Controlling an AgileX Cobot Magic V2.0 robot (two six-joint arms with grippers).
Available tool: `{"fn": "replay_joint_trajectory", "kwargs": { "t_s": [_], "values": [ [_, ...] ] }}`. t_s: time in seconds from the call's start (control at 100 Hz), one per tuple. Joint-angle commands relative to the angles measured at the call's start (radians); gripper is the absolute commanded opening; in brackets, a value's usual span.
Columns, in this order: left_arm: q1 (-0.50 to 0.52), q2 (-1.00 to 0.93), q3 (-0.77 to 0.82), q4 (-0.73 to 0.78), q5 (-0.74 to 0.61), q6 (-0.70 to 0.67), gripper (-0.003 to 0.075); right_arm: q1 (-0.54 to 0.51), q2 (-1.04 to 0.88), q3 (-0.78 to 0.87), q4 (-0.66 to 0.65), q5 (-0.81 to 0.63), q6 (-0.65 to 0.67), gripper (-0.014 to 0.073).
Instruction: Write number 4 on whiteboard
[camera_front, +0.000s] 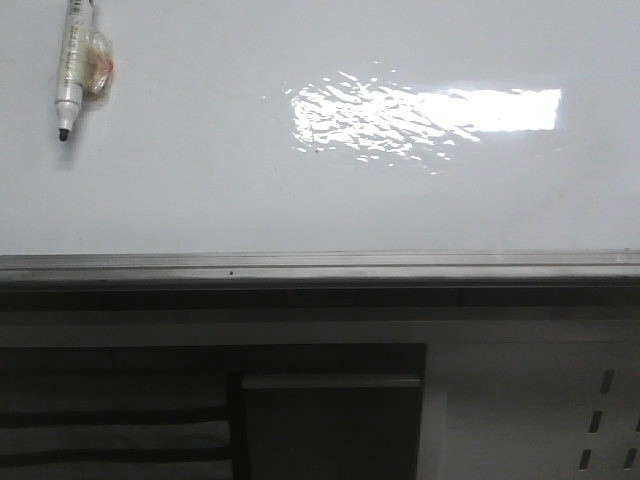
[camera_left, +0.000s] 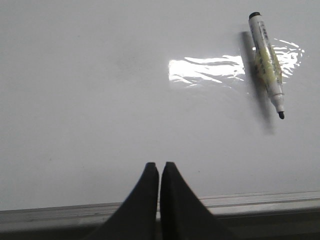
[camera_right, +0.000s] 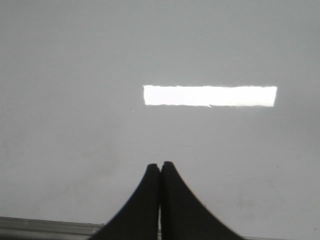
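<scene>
Closest to the camera is a white cabinet panel (camera_front: 530, 400) with a few small slots on its right side and a dark recess (camera_front: 210, 410) to the left, sitting below the board's grey metal rim (camera_front: 320, 265). Past that rim, the whiteboard (camera_front: 200, 180) lies flat and fills pretty much everything else, with a bright rectangular light glare (camera_front: 430, 112) right of the middle.

Only loose thing on it is a marker (camera_front: 72, 70), way over at the far left, cap off, black tip pointing toward the near edge. Something clear and crinkly, like tape or wrap, is bunched around its barrel, with a reddish smudge. It's well apart from both arms, and nothing lies between it and them.

Left gripper (camera_left: 159, 167) hovers over the near part of the board just past the rim, jaws pressed together with only a thin slit, holding nothing. Right gripper (camera_right: 160, 167) is the same deal: jaws closed, empty, near edge.

No number 4 anywhere on the board that I can see, surface is blank.
</scene>
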Motion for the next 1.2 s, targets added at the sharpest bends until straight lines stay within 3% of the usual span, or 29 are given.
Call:
{"fn": "replay_joint_trajectory", "kwargs": {
  "t_s": [0.0, 1.05, 1.19],
  "values": [
    [-0.003, -0.026, 0.027, -0.001, -0.082, -0.010, -0.0020, -0.005, -0.023, 0.021, 0.002, -0.082, -0.006, -0.0064],
    [-0.003, -0.026, 0.024, -0.041, -0.112, -0.010, -0.0020, -0.005, -0.023, 0.017, 0.026, -0.082, -0.006, -0.0064],
    [-0.003, -0.026, -0.023, -0.088, -0.120, -0.010, -0.0020, -0.005, -0.023, -0.044, 0.086, 0.008, -0.006, -0.0064]
  ]
}}
